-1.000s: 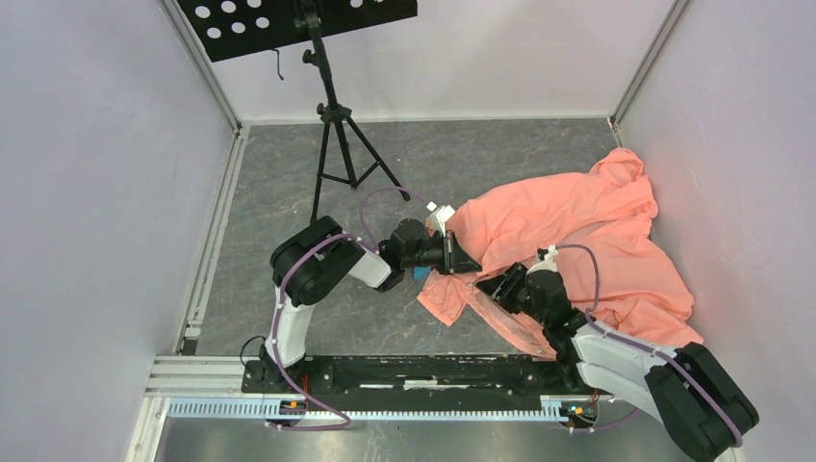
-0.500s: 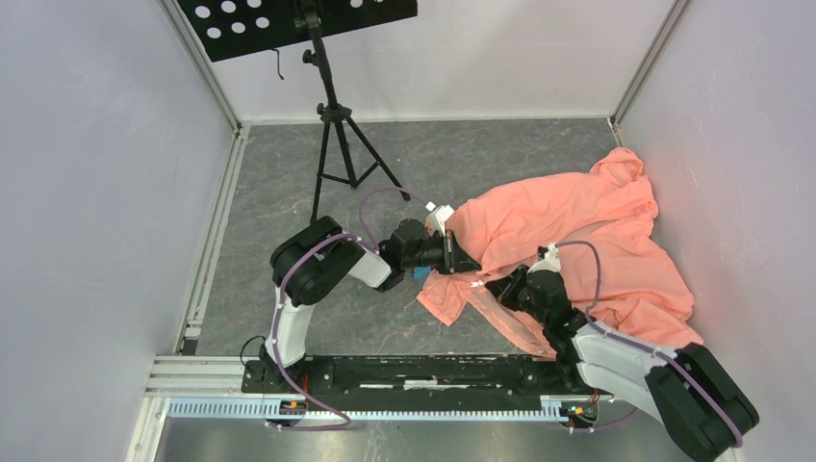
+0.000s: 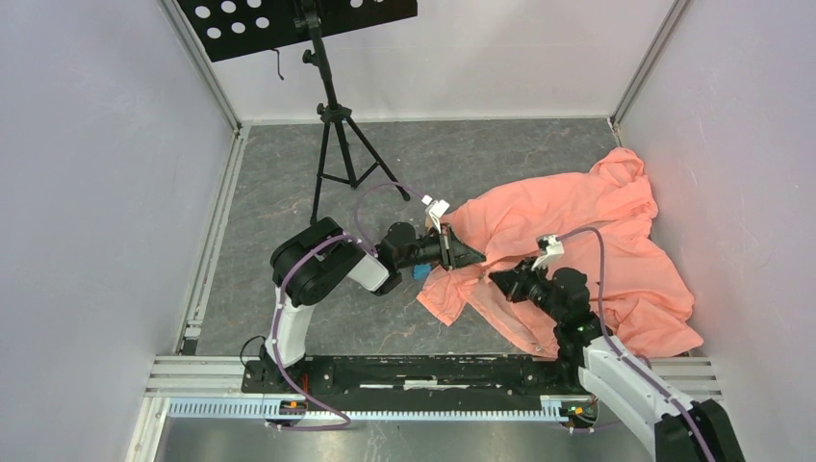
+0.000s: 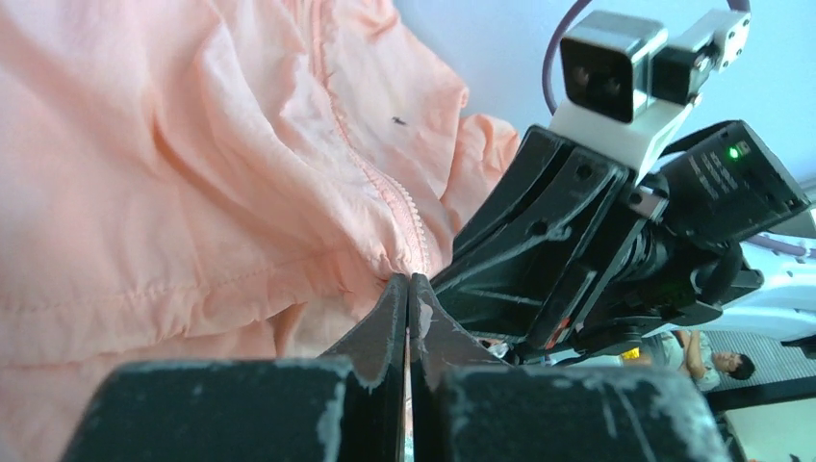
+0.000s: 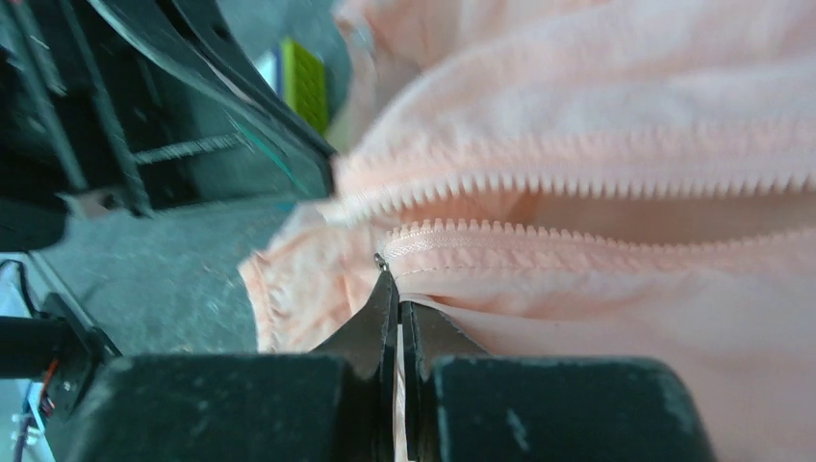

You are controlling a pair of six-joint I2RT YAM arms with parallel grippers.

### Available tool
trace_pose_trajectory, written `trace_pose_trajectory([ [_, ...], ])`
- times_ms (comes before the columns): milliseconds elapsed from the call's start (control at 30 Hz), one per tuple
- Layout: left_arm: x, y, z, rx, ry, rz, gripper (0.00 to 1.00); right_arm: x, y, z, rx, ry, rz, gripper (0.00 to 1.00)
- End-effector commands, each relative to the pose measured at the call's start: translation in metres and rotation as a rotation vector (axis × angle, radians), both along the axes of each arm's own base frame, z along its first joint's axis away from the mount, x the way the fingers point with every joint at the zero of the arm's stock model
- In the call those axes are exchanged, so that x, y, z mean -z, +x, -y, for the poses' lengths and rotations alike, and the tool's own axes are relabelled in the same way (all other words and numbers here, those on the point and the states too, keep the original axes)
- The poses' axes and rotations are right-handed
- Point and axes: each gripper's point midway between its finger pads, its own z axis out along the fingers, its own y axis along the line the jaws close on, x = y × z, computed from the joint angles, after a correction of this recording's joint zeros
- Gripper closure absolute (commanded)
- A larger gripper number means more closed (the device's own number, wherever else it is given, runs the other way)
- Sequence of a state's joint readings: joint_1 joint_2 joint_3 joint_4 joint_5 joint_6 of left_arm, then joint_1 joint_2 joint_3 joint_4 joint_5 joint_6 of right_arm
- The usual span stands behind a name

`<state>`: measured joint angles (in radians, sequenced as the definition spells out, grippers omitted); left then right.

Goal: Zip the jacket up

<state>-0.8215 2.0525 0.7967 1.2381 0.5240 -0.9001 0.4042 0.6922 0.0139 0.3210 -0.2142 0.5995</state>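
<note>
Two grippers clamped on jacket [image 3: 577, 221], left gripper [image 4: 408, 281] pinching fabric at its tips, right gripper [image 5: 396, 289] pinching the edge, unjoined zipper rows [image 5: 577, 245] just above.

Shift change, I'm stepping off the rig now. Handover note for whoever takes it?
Left gripper: shut on the jacket, at the end of one tooth row.
Right gripper: shut on the jacket's other front edge, just under the other tooth row.
Jacket lies spread on the table's right side.
Done: both edges pinched.
Left: the two tooth rows lie apart, nothing zipped yet.
</note>
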Motion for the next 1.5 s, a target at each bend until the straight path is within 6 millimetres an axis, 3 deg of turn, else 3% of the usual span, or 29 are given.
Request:
trace_pose_trajectory([
  [0, -0.042, 0.002, 0.007, -0.009, -0.127, 0.181, 0.98, 0.043, -0.04, 0.004, -0.127, 0.046, 0.028, 1.0],
  [167, -0.052, 0.0, 0.008, -0.027, -0.156, 0.254, 0.98, 0.033, -0.045, 0.001, -0.142, 0.133, 0.063, 1.0],
  [367, -0.062, 0.003, 0.014, -0.042, -0.205, 0.308, 0.98, 0.018, -0.066, -0.007, -0.173, 0.304, 0.026, 1.0],
  [800, -0.08, 0.0, 0.013, -0.031, -0.244, 0.355, 0.98, 0.041, -0.071, 0.006, -0.112, 0.283, -0.032, 1.0],
  [933, -0.086, -0.004, 0.013, -0.014, -0.258, 0.349, 0.98, 0.038, -0.08, 0.005, -0.12, 0.312, -0.024, 1.0],
  [1333, -0.082, -0.008, 0.012, 0.022, -0.263, 0.275, 0.98, 0.041, -0.073, 0.01, -0.083, 0.299, -0.004, 1.0],
  [1433, -0.081, -0.007, 0.007, 0.013, -0.257, 0.267, 0.98, 0.056, -0.066, 0.014, -0.046, 0.266, -0.061, 1.0],
  [1467, -0.081, -0.005, 0.005, 0.005, -0.256, 0.267, 0.98, 0.069, -0.064, 0.019, -0.015, 0.232, -0.128, 1.0],
])
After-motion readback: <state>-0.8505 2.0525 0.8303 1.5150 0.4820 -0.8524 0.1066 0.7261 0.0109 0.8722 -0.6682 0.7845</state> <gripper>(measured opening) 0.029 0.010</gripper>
